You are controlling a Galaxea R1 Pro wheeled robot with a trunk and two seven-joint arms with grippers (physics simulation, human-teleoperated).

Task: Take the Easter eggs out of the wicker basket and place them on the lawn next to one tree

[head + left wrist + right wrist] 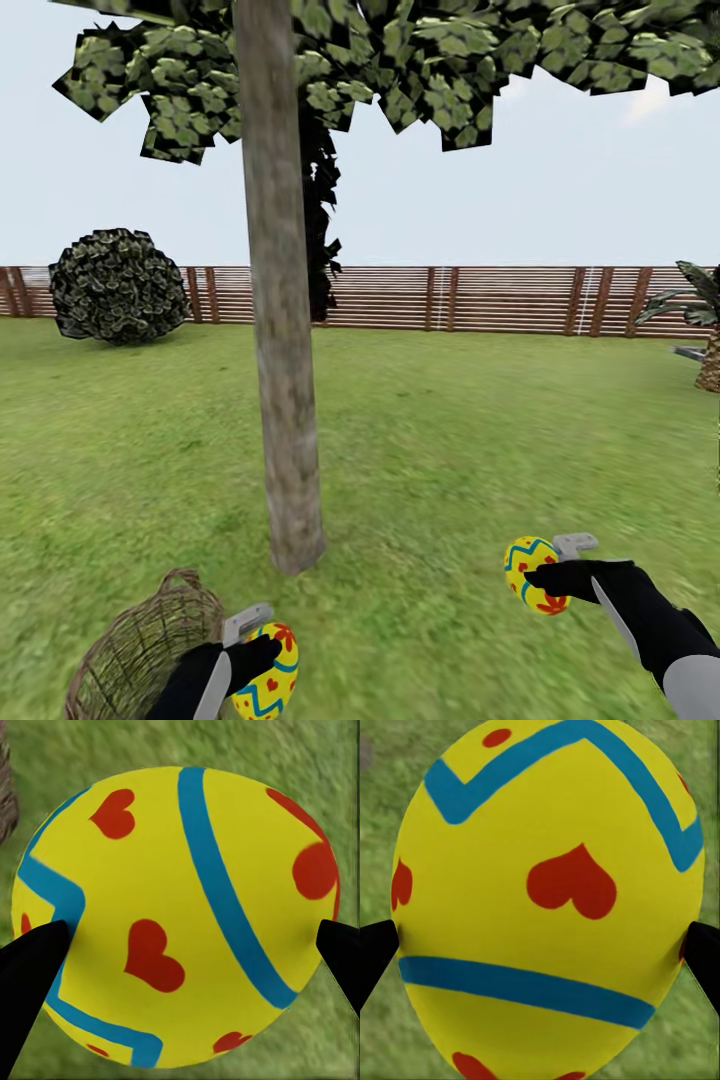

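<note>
Beside the grey-brown tree trunk (283,400), each gripper (left (262,650), right (545,580)) clasps a yellow heart-marked Easter egg (268,678) (532,574); wrist views show fingertips (34,967) (376,945) pressing.

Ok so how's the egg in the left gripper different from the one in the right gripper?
The left egg is held low beside the wicker basket; the right egg is held farther from the basket, over open lawn, to the other side of the tree. In the wrist views the left egg's blue band runs diagonally, while the right egg's lower band runs nearly level under a zigzag. Both are yellow with red hearts, each clamped between two dark fingers.
</note>
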